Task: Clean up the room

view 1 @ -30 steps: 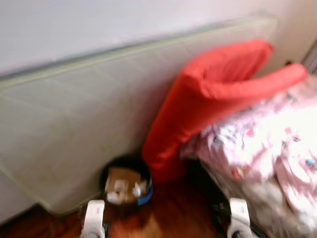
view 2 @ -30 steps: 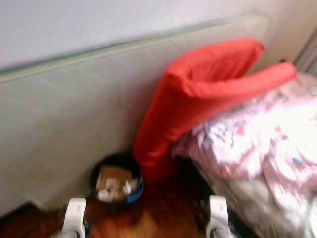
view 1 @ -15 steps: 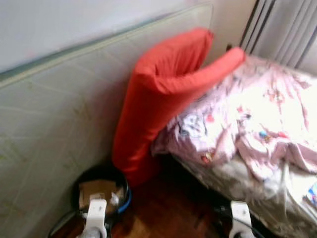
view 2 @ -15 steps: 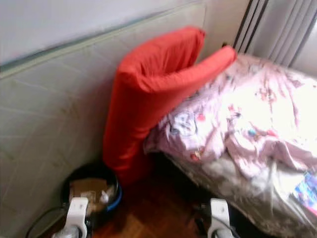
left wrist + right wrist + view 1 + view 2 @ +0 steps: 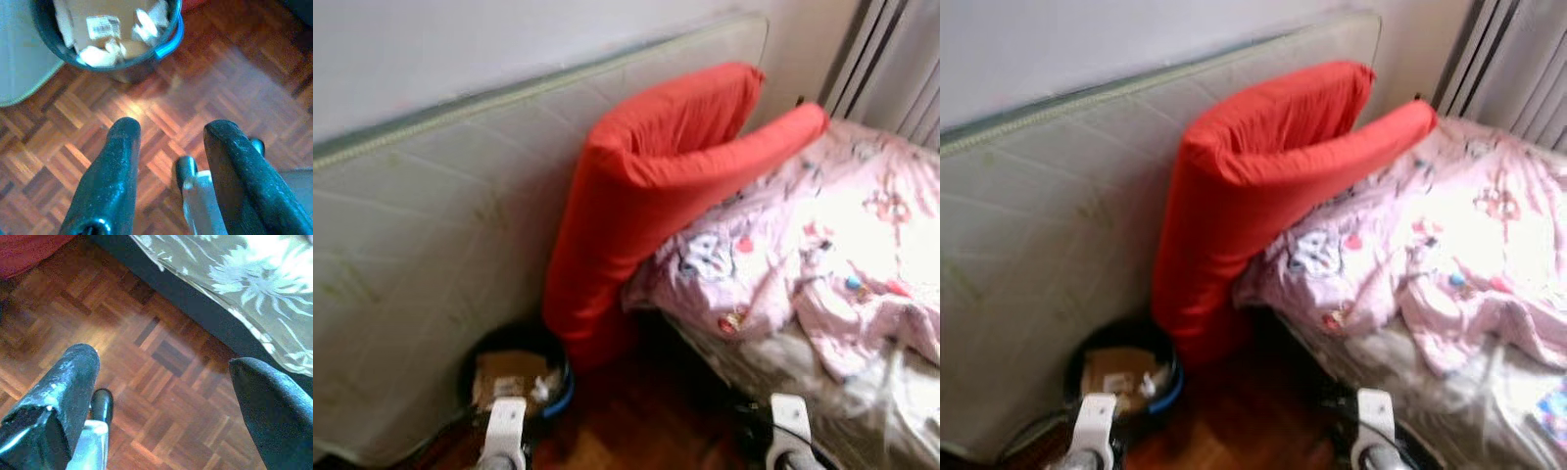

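Observation:
A black bin with a blue rim stands on the parquet floor, holding cardboard and crumpled paper. It sits at the foot of a red folded cushion that leans on an upright grey mattress. A rumpled pink patterned blanket covers the bed to the right. Both arms hang low. My left gripper is open over bare floor, just short of the bin's rim. My right gripper is open above the floor beside the bed's dark base. Nothing is between either pair of fingers.
The mattress stands on its long edge against the white wall. Grey curtains hang behind the bed. A grey flower-patterned sheet drapes the bed's side. A dark cable curls from my left arm.
The whole picture swung right, then a little back left, so the camera turned. The bin, cushion and bed stayed put, and both grippers remain low.

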### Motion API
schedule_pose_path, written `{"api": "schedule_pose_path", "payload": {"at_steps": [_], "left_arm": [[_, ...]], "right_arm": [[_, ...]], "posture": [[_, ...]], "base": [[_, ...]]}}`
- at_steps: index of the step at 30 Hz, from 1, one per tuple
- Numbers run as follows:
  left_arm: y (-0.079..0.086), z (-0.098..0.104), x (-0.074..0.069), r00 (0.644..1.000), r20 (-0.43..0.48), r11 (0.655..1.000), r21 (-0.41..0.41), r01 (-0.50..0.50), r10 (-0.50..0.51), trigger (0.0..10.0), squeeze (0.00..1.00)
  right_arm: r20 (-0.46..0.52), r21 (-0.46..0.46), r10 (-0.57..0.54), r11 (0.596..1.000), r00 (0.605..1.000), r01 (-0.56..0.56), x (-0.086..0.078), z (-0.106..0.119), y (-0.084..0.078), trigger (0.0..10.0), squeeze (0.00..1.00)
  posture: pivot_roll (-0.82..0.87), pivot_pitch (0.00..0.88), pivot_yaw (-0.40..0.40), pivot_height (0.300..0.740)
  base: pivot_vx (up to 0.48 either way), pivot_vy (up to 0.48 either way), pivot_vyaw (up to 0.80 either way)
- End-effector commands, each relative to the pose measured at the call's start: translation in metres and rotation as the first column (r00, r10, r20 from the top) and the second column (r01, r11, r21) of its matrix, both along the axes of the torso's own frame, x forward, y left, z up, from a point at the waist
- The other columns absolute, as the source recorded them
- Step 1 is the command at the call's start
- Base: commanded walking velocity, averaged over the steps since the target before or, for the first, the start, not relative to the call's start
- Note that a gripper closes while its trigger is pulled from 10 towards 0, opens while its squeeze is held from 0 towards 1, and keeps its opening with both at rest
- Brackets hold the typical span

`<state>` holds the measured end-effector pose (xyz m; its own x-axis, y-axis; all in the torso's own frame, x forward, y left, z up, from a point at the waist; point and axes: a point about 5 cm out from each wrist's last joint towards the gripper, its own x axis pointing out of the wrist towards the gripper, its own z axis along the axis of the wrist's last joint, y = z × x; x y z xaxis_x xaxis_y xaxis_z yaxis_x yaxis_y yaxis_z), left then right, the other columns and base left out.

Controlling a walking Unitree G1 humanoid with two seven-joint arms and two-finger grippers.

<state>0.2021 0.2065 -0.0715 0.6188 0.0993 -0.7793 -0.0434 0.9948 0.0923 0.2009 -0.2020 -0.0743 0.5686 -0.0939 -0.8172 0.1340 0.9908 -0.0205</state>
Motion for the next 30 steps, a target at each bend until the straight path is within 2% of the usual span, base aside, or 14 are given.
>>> {"api": "schedule_pose_path", "payload": {"at_steps": [1, 6, 19, 30], "left_arm": [[-0.0001, 0.0012, 0.0024, 1.0, -0.002, 1.0, 0.012, 0.023, -0.023, 10.0, 0.0], [-0.0001, 0.0012, 0.0024, 1.0, -0.003, 1.0, 0.014, 0.026, -0.026, 10.0, 0.0], [0.0009, 0.0018, 0.0031, 1.0, 0.0, 0.999, 0.017, 0.031, -0.031, 10.0, 0.0], [0.0002, 0.0023, 0.0043, 1.0, 0.004, 1.0, 0.014, 0.027, -0.027, 10.0, 0.0]], "right_arm": [[-0.011, -0.005, 0.01, 1.0, 1.0, -0.01, -0.0024, -0.0011, -0.0015, 10.0, 0.0], [-0.01, -0.008, 0.009, 1.0, 1.0, -0.009, -0.0024, -0.001, -0.0016, 10.0, 0.0], [0.003, 0.004, -0.023, 1.0, 1.0, 0.023, -0.002, -0.0008, -0.0009, 10.0, 0.0], [0.001, 0.007, -0.025, 1.0, 1.0, 0.025, -0.0013, -0.0004, -0.0017, 10.0, 0.0]], "posture": [[0.0, 0.0, -0.012, 0.74], [0.0, 0.0, -0.012, 0.74], [-0.01, 0.0, -0.005, 0.74], [-0.01, 0.0, -0.008, 0.74]], "base": [[0.0, -0.341, -0.74], [0.0, -0.339, -0.43], [0.0, -0.341, 0.0], [0.0, -0.341, -0.75]]}}
